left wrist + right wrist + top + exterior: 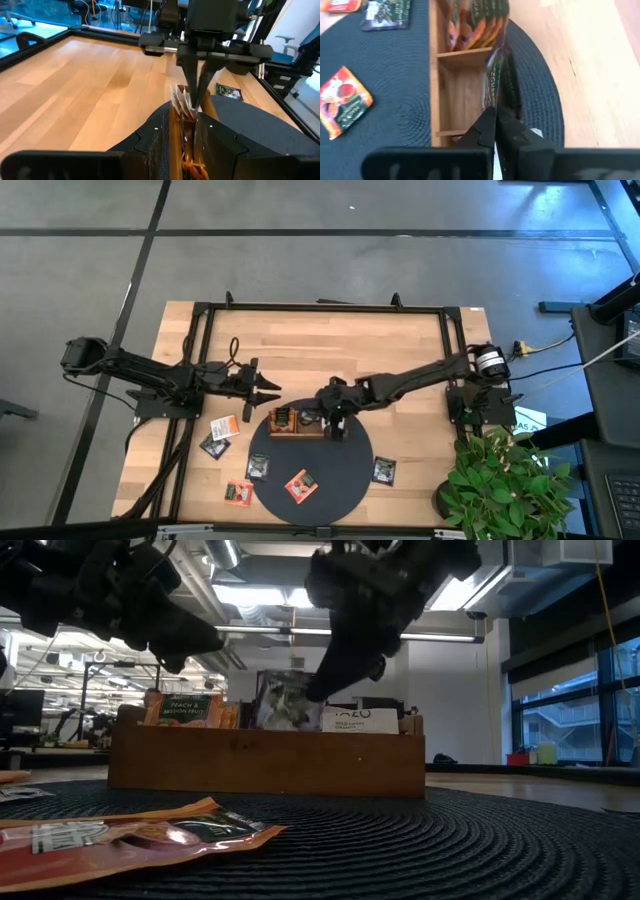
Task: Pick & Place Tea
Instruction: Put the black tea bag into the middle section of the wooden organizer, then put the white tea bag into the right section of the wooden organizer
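Right wrist view | tray middle compartment: right claw pinching sachet

The high view looks straight down from well above, taking in the whole table, the round mat and both arms. The low view sits at mat level, close to the wooden tray, facing the room behind. Each wrist camera looks along its own fingers at that same tray, very near.
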Motion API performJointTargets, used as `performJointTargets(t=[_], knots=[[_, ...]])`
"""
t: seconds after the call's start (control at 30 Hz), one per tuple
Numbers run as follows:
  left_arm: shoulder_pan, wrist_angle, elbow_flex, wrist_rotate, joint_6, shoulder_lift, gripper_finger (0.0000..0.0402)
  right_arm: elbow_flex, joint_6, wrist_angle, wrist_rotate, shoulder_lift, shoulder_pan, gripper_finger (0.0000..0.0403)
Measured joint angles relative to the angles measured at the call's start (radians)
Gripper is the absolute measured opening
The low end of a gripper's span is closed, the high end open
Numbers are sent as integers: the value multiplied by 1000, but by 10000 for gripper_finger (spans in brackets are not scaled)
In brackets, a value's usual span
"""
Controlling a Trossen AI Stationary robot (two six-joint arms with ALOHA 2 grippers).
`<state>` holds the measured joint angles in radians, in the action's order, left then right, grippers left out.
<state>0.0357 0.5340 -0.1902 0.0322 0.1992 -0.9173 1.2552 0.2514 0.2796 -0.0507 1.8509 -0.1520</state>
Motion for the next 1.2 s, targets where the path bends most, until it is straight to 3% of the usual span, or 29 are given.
performJointTargets(t=[0.43,0.83,0.97,1.1,1.2], knots=[[0,-25,0,0,-3,0,113,0,-99,0,0,6,13,24],[0,-130,-4,-23,21,0,110,5,-100,2,-8,6,13,95],[0,-401,-95,-57,81,0,112,11,-113,1,-8,5,14,100],[14,-816,-244,2,155,-2,113,12,-131,2,-8,5,26,101],[47,-1031,-321,34,286,-2,114,12,-130,19,-9,5,39,101]])
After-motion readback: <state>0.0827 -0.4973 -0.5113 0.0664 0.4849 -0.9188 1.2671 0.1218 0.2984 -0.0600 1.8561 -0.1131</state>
